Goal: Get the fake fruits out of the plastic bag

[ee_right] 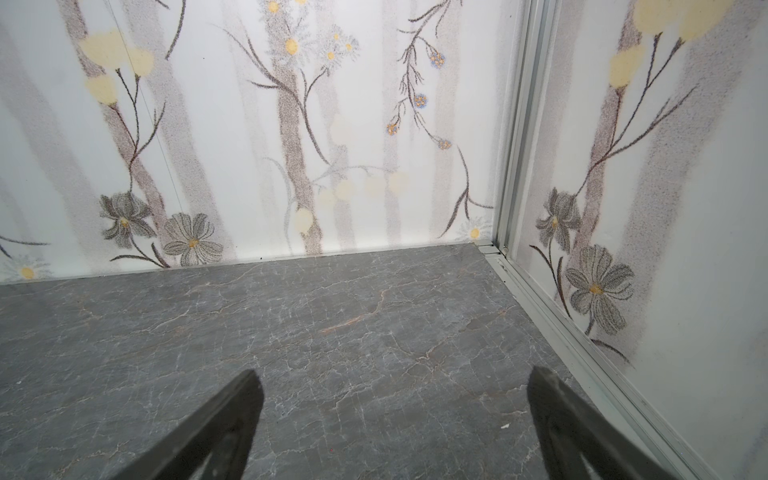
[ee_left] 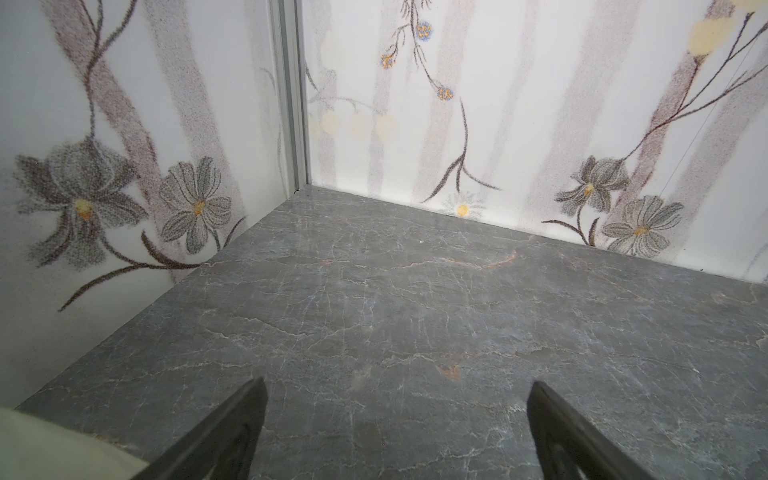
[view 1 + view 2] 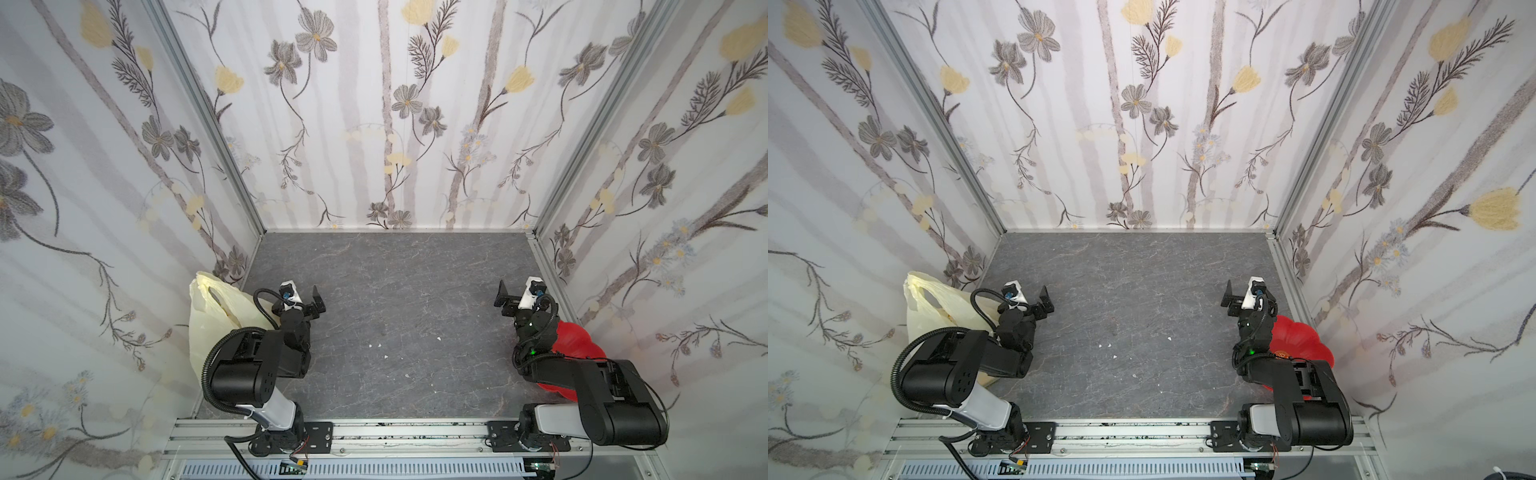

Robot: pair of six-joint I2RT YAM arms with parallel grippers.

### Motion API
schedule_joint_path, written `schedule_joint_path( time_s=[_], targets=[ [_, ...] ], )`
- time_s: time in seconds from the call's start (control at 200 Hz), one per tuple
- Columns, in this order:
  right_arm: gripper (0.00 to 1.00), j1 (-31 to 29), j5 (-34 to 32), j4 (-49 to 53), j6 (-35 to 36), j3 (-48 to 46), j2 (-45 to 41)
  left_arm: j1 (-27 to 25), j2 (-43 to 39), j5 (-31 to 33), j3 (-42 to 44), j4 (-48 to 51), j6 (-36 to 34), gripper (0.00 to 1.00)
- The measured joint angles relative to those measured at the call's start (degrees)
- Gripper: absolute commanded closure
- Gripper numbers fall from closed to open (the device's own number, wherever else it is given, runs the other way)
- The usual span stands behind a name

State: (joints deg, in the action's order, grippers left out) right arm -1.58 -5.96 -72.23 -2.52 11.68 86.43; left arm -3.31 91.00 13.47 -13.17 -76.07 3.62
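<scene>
Aluminium rail (image 3: 415, 434) along the near edge carries both arm bases. Left arm (image 3: 245, 370) and right arm (image 3: 598, 399) are folded back, elbows up, in both top views.

Plastic bag (image 3: 216, 307) sits at the left edge of the table, against the left wall. It is partly behind the left arm, with its cut-out handle loop standing up at the far end. It also shows in a top view at (image 3: 934, 307), and one pale corner shows in the left wrist view (image 2: 41, 444). Can't make out what's inside it.

Red dish (image 3: 575, 340) is on the right side near the right wall, mostly covered by the right arm. Its scalloped rim is clearer in a top view (image 3: 1304, 336).

Left gripper (image 3: 316, 302) is just beside the bag's far end, over bare table. Its jaws are spread wide with nothing between them, as the wrist view confirms (image 2: 397, 386). Right gripper (image 3: 505, 301) mirrors it, jaws spread and empty (image 1: 395, 378).

Grey marble-look table (image 3: 395, 270) has a few white specks (image 3: 379, 345) mid-surface between the arms. Floral-print walls (image 3: 374, 124) close off the back and both sides.
</scene>
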Motion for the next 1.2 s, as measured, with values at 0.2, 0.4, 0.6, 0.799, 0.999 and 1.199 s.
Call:
schedule_joint_path(
  time_s=[0.2,0.4,0.6,0.799,0.999,1.199],
  targets=[
    [0.00,0.00,0.00,0.00,0.00,0.00,0.00,0.00,0.00,0.00,0.07,0.00,0.00,0.00],
    [0.00,-0.37,0.13,-0.48,0.33,-0.76,-0.17,-2.29,-5.03,0.50,2.40,0.02,-0.96,0.00],
    [0.00,-2.40,1.31,0.39,2.62,-2.69,-5.49,-9.70,-16.13,6.62,4.52,1.16,-5.33,0.00],
    [0.00,-5.31,0.52,6.10,3.13,-3.87,-23.06,-11.63,-32.20,9.40,-3.69,18.97,2.86,0.00],
    [0.00,-5.27,-0.15,26.60,-5.09,4.44,-37.70,-11.47,-40.39,3.96,-15.72,44.54,17.66,0.00],
    [0.00,-4.22,0.09,47.84,-15.89,11.80,-45.83,-10.67,-58.62,2.21,-15.43,63.08,33.18,0.00]
  ],
)
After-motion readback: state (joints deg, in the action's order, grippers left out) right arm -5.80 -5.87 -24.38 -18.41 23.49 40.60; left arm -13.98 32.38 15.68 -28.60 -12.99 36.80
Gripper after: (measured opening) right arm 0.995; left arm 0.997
